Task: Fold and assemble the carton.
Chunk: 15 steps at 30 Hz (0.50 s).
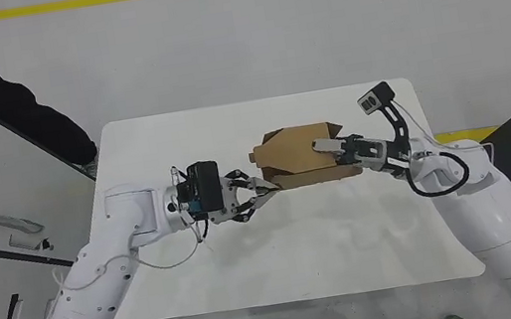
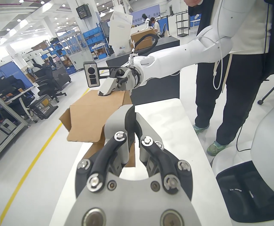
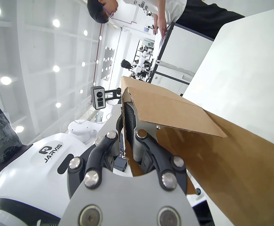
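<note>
Brown cardboard carton (image 1: 301, 157) held up partly folded over white table (image 1: 302, 263), between both arms. Left gripper (image 1: 269, 191) pinching flap at one end; right gripper (image 1: 326, 145) clamping edge at opposite end.

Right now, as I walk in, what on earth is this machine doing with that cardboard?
A two-armed robot is working on a brown cardboard carton over a white table. Its left gripper is shut on one end of the carton, and its right gripper is shut on the opposite edge. The carton is only partly opened, with loose flaps sticking out, so it is not assembled yet.
</note>
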{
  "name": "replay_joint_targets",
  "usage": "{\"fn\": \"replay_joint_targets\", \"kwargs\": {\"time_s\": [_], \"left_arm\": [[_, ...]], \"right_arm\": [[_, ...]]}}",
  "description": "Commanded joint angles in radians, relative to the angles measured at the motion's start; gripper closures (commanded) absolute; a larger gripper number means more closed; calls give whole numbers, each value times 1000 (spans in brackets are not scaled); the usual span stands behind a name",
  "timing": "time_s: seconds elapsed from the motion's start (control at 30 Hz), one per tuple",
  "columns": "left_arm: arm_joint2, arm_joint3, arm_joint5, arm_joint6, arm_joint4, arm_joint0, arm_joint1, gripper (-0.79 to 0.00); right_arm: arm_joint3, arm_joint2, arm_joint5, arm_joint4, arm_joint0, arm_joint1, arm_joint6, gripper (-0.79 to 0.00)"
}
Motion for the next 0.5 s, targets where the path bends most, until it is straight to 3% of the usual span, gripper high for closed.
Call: {"fn": "replay_joint_targets", "kwargs": {"time_s": [0.0, 0.47], "left_arm": [[-2, 12, 2, 2, -7, -2, 0, 0], [-39, 35, 19, -37, -10, 4, 7, 0]], "right_arm": [[0, 0, 0, 1, 2, 0, 0, 0], [-5, 11, -5, 2, -5, 3, 14, 0]]}}
